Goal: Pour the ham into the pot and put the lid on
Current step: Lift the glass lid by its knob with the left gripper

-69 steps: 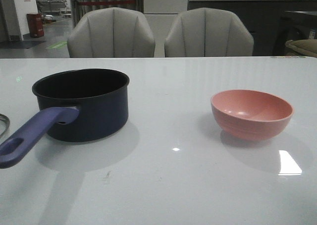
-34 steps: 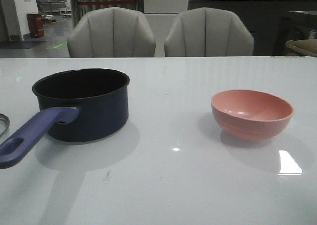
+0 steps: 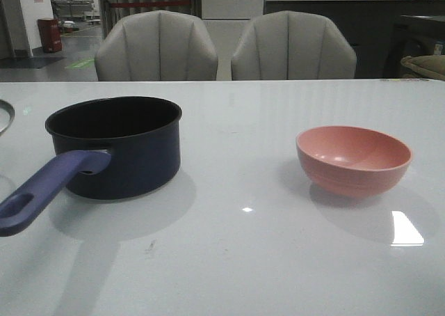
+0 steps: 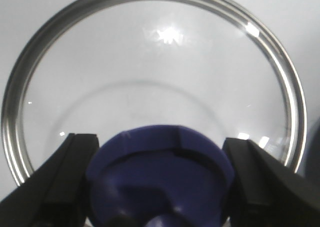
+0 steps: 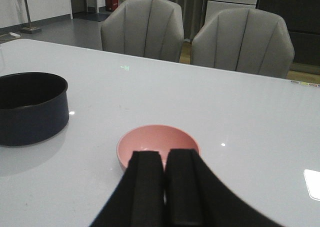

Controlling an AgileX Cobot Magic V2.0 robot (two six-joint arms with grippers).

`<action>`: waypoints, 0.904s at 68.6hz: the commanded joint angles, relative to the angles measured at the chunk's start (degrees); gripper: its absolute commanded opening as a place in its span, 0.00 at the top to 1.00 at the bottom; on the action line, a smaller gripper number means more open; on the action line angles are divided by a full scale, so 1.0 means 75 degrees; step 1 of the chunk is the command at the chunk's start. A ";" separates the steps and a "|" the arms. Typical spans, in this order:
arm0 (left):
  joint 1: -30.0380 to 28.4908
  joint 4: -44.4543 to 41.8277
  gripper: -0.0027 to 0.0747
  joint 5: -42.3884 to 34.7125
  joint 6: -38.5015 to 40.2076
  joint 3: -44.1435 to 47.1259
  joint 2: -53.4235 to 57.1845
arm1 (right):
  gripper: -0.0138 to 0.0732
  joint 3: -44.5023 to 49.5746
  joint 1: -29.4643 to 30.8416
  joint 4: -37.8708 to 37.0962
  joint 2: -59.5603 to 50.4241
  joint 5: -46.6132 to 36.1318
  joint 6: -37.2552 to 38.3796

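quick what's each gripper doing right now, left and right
Left gripper: closed on the lid, fingers either side of its blue knob.
Right gripper: shut, holding nothing, above the pink bowl.

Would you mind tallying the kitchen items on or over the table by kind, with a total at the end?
Pot: 1, dark navy with a purple-blue handle
Bowl: 1, salmon pink
Lid: 1, clear glass, its blue knob between the left gripper fingers
Total: 3
No ham shows in any view.
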State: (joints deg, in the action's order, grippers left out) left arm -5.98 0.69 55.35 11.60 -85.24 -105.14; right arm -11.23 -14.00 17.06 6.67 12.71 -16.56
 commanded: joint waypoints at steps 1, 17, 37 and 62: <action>0.0266 0.0143 0.63 -0.0082 -0.0345 -0.0776 0.0620 | 0.66 -0.0202 -0.0007 0.0051 0.0090 -0.0578 -0.0087; 0.1528 0.0216 0.63 0.0097 -0.0642 -0.2018 0.0615 | 0.66 -0.0202 -0.0007 0.0051 0.0090 -0.0578 -0.0087; 0.3050 0.0216 0.63 0.0767 -0.1247 -0.2799 0.0005 | 0.66 -0.0202 -0.0007 0.0051 0.0090 -0.0578 -0.0087; 0.3357 0.0271 0.63 0.1372 -0.1247 -0.3260 -0.0736 | 0.66 -0.0202 -0.0007 0.0051 0.0090 -0.0578 -0.0087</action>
State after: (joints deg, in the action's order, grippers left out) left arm 18.55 2.28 67.16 2.21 -107.32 -113.25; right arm -11.23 -14.00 17.06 6.67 12.71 -16.56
